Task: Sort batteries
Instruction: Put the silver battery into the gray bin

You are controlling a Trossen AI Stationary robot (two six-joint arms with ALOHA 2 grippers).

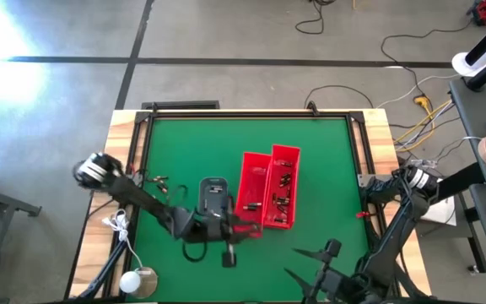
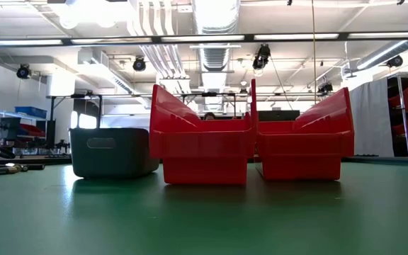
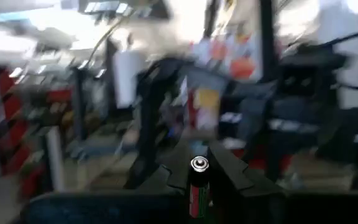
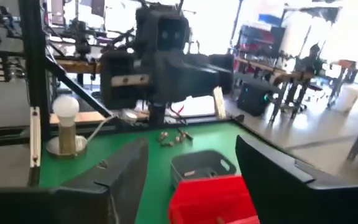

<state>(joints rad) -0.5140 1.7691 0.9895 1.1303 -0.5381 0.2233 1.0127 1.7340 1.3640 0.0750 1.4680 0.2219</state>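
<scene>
On the green table (image 1: 175, 143): two red bins (image 1: 268, 187) holding batteries (image 1: 282, 187), one grey tray (image 1: 213, 192); left gripper (image 3: 199, 171) clamped on one battery (image 3: 198, 186) above it; right gripper (image 4: 191, 168) spread apart, near edge; workshop beyond

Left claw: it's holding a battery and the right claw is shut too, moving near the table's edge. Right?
One thing is off. The right claw is open, not shut; the right wrist view shows its fingers spread wide. The rest holds: the left claw is shut on a battery, and the right arm is moving near the table's edge.
</scene>
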